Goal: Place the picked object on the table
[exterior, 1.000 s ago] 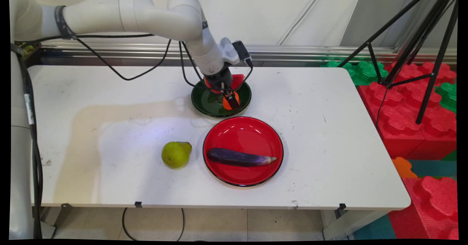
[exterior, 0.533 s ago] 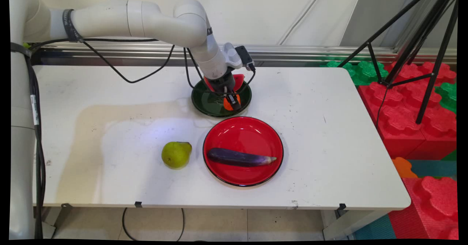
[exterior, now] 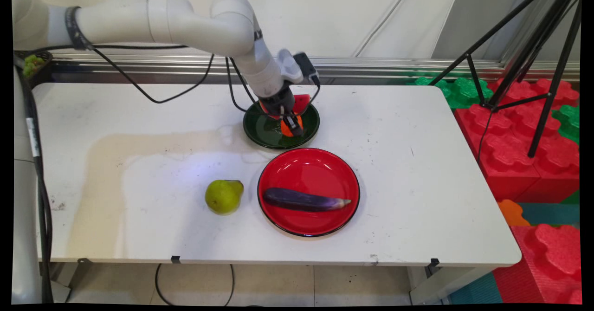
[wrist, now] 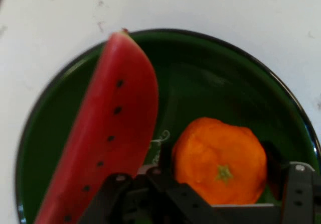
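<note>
- We found the gripper (exterior: 292, 126) lowered over the green plate (exterior: 260, 132), which sat on the far middle part of the white table (exterior: 417, 171).
- In the hand view the gripper (wrist: 220, 184) stood round the orange (wrist: 219, 159), one finger (wrist: 163, 166) at its left side and the other finger (wrist: 298, 189) at its right.
- We took the pincer to be clamped on the orange (exterior: 288, 128), since both fingers lay close against the fruit, though the exact contact at the right finger was partly dark.
- We could not tell whether the orange rested on the plate or hung just above it.
- A red watermelon slice (wrist: 103, 138) with black seeds lay in the same green plate (wrist: 220, 68), just to the left of the orange in the hand view.
- In the main view the watermelon slice (exterior: 301, 102) showed at the far side of the plate, partly hidden by the wrist.
- Nearer to us sat a red plate (exterior: 308, 169), just beside the green one, with a purple eggplant (exterior: 304, 200) lying across its near half.
- A green pear (exterior: 223, 196) lay on the table just left of the red plate.
- Black cables (exterior: 139, 86) hung from the arm over the far left of the table.
</note>
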Tool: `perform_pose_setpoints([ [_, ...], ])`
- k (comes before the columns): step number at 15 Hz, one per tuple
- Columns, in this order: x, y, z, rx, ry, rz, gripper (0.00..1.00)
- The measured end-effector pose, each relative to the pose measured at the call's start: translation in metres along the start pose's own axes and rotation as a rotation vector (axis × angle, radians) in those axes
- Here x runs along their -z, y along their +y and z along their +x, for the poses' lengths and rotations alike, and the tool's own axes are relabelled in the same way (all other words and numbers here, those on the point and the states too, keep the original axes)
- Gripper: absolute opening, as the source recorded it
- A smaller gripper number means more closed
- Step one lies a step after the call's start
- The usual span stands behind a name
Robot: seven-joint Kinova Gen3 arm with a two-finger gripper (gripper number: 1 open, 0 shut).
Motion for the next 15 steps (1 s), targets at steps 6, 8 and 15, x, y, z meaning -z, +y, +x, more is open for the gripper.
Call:
perform_pose_setpoints([
  [6, 0.07, -0.015, -0.004, 0.022, 0.061, 0.024, 0.0],
  [8, 0.089, -0.02, -0.007, 0.019, 0.078, 0.022, 0.0],
  [15, 0.156, -0.045, -0.055, 0.026, 0.115, 0.033, 0.0],
])
